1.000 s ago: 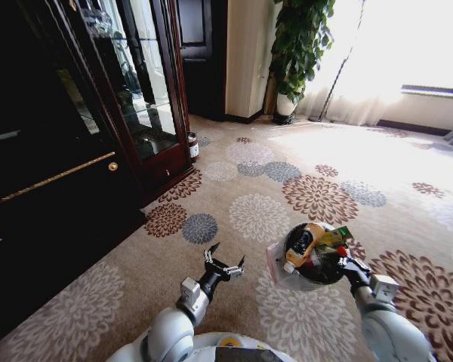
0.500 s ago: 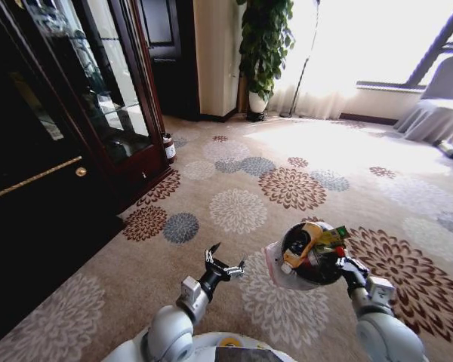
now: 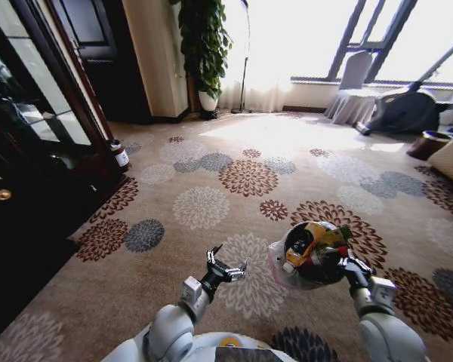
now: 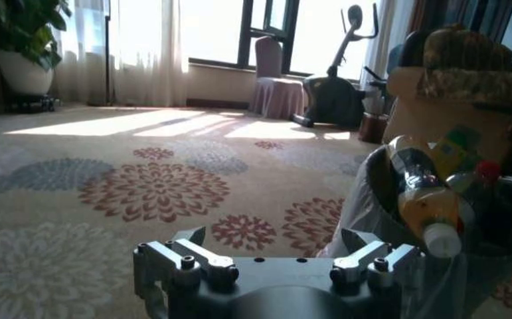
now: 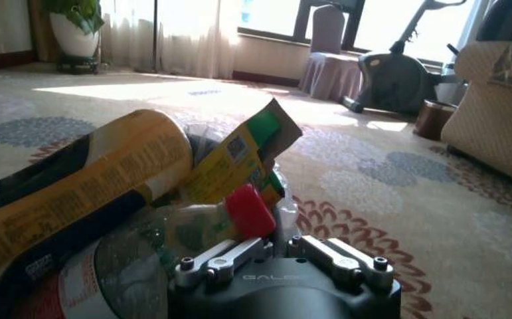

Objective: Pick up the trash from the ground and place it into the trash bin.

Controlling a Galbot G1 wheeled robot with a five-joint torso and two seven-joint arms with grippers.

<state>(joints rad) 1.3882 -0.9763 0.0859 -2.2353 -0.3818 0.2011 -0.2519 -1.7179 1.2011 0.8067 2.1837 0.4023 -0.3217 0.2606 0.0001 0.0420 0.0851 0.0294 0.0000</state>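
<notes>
My right claw is closed on the rim of the trash bin and holds it up off the carpet, out in front of me on my right side. The bin is full of trash: a yellow bottle, a green wrapper and a clear bottle with a red cap. My left claw is open and holds nothing, up in the air just beside the bin. I can see a big plant near the windows.
</notes>
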